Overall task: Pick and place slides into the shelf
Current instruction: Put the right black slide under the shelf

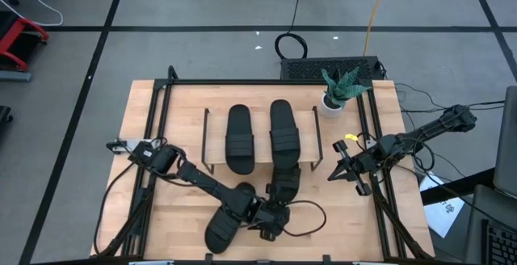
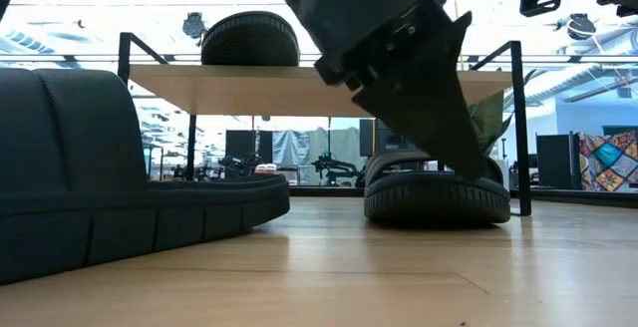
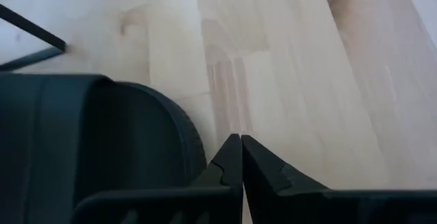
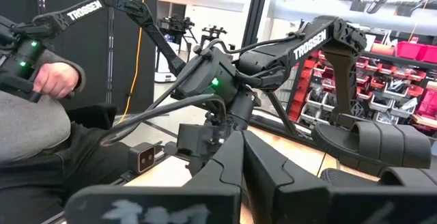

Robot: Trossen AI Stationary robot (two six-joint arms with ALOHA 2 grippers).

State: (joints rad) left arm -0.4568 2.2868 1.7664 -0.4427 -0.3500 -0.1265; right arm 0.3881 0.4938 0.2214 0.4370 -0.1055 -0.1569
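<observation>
From overhead, four black slides can be counted. Two lie side by side on the shelf (image 1: pixel 303 119), the left one (image 1: pixel 240 138) and the longer-looking right one (image 1: pixel 283 129), toes pointing toward the near edge. A third slide (image 1: pixel 285 180) lies on the table (image 1: pixel 174 216) just in front of the shelf, under its near edge, and a fourth slide (image 1: pixel 224 223) lies near the front edge of the table. The left gripper (image 1: pixel 273 216) sits low between these two, right beside the fourth slide.

The table-level camera shows something the overhead one cannot: the third slide rests flat on the wood beneath the shelf's light board, with the left arm's dark fingers slanting down in front of it, while one slide up on the board shows only as a rounded dark hump. The fourth slide fills the near left of that view.

The left wrist camera shows its fingers pressed together, tips meeting, with nothing between them, a slide's curved edge just beside them and one thin shelf leg farther off.

The right gripper (image 1: pixel 346 170) hangs over the table's right side; its own camera shows the fingers closed and empty. That same view shows a seated person (image 4: pixel 34 125) beyond the table.

One small potted plant (image 1: pixel 338 91) stands at the far right corner.
</observation>
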